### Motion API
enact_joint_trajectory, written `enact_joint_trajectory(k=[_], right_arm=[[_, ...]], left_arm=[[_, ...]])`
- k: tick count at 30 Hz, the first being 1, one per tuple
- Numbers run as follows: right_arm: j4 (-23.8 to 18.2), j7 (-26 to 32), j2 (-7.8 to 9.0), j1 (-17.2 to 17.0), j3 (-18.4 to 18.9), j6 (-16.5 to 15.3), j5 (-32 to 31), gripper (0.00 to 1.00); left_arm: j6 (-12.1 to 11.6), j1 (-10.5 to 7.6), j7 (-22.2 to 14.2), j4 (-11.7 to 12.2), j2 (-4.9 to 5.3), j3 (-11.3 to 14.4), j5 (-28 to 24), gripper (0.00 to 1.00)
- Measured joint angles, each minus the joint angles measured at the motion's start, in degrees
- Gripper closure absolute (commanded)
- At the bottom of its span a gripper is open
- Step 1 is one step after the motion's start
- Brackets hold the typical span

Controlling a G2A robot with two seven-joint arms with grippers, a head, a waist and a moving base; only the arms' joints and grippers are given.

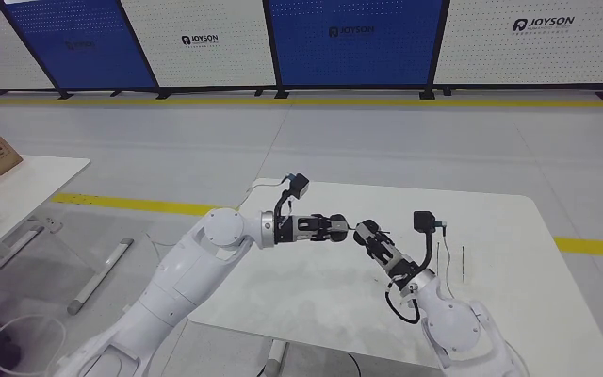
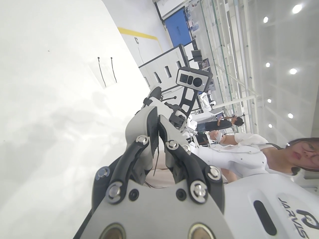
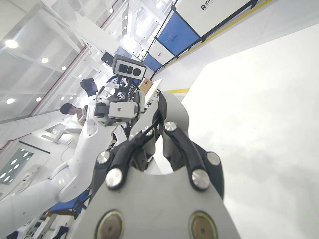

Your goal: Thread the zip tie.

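Above the middle of the worktop [image 1: 311, 292], the left gripper [image 2: 157, 115] and right gripper [image 3: 161, 103] meet tip to tip. Each has its fingers pressed together on the thin black zip tie [image 2: 155, 161], held off the surface. Two spare ties [image 1: 438, 247] lie at 3 o'clock from them.

zip tie [image 2: 156, 161] | mostly hidden | between left hand [image 2: 158, 116] fingers [image 2: 139, 125]

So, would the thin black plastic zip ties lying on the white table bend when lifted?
Likely floppy: the thin black plastic zip ties are narrow strips, one slightly wavy. Probably very light, so a push could slide them over the smooth white table.
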Motion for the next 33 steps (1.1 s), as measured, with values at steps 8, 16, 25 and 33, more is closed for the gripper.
enact_joint_trajectory(k=[8,16,25,33], right_arm=[[0.26,0.19,0.01,0.04,-0.14,-0.67,0.50,1.00],[-0.08,-0.55,0.18,-0.75,0.56,-0.71,0.31,1.00],[0.14,-0.74,0.25,-0.95,0.76,-0.02,0.18,1.00],[0.10,-0.58,0.29,-0.92,0.68,0.57,-0.16,1.00]], left_arm=[[0.57,0.08,0.23,-0.08,0.01,0.01,0.69,1.00],[1.50,0.12,1.78,-0.26,0.05,-0.12,2.68,1.00],[2.40,-0.05,2.12,-0.39,0.07,-0.24,3.46,1.00],[3.37,-0.18,1.85,-0.52,0.08,-0.32,3.61,1.00]])
